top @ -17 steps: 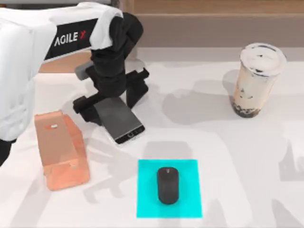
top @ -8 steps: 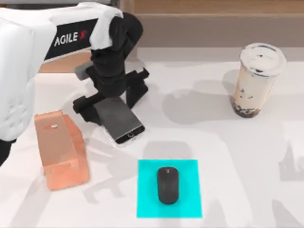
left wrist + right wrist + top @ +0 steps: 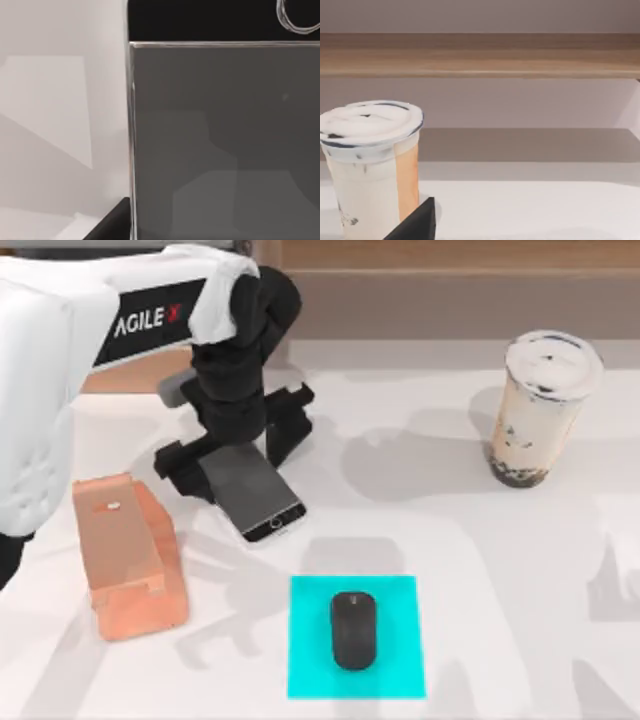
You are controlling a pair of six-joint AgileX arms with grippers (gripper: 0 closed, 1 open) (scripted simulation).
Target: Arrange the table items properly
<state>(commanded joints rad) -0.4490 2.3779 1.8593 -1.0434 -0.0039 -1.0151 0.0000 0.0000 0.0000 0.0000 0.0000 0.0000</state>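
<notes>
Our left claw (image 3: 235, 445) sits spread around the phone (image 3: 252, 490) at 10 o'clock on the desk (image 3: 500, 570), not clenched yet, presumably to move it onto the stand (image 3: 128, 555).

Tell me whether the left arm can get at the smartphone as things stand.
Probably yes. The left tool already sits over the smartphone, one finger on each side of its far end, and nothing lies between them. The phone stand is off to the side.

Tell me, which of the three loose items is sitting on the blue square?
The small black mouse. It lies on the cyan mat, while the smartphone and the milk tea cup rest on the bare white table.
</notes>
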